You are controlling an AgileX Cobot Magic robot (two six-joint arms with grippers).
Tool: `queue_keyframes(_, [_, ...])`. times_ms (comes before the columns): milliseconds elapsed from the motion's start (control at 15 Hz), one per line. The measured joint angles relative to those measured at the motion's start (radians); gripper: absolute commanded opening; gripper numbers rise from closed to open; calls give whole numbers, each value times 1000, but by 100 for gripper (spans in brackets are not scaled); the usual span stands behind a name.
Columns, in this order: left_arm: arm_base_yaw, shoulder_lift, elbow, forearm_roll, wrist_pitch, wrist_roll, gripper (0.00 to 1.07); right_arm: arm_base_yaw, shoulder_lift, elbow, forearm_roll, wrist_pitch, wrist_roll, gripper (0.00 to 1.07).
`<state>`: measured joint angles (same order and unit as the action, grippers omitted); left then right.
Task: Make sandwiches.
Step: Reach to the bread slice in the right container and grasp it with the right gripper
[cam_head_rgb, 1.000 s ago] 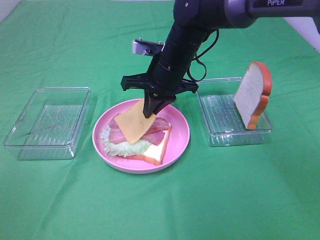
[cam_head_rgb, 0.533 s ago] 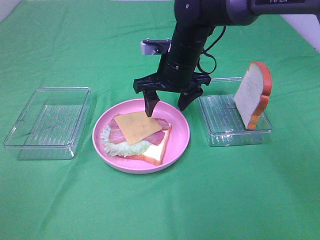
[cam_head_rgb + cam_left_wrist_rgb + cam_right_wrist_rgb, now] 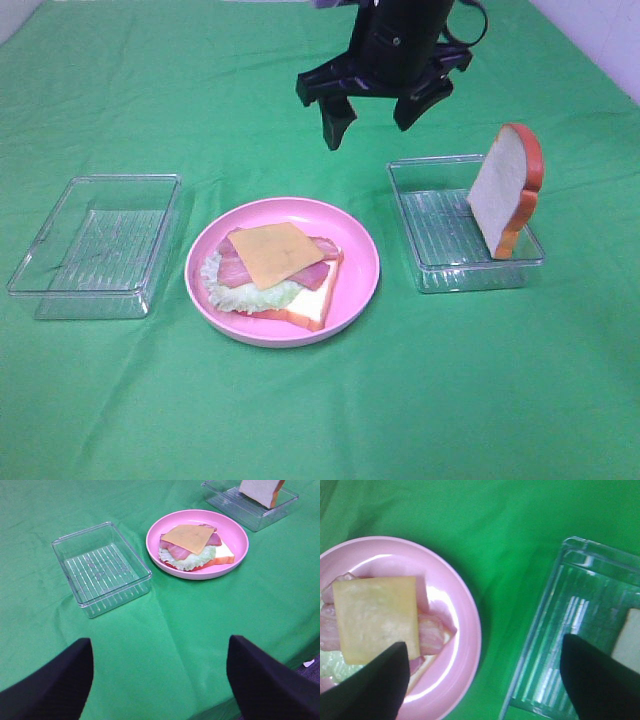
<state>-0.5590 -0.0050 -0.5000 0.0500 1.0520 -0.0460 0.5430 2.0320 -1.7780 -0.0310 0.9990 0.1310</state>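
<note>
Though stacked, 2 bread slices [image 3: 507, 190], 1 cheese square [image 3: 281, 253].

Above the cheese slice [image 3: 279, 252]: nothing over it; the right gripper [image 3: 375, 105] hangs high behind the pink plate [image 3: 360, 285], jaws spread.
Plate to right tray [image 3: 425, 270]: bare green cloth [image 3: 400, 400] between.
Right tray: upright bread slice [image 3: 507, 188] blocks its far-right end.
Left tray [image 3: 60, 285]: nothing inside or overhead.
</note>
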Motion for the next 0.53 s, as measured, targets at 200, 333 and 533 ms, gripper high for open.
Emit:
queue_keyframes(200, [0,0,0,0,0,0,71,-7,-92,0,-140,107,57,78])
queue_keyframes(333, [0,0,0,0,0,0,71,-37,-108,0,-139,145,74,78])
queue_keyframes(533, [0,0,0,0,0,0,71,-142,-130,0,-136,209,94,78])
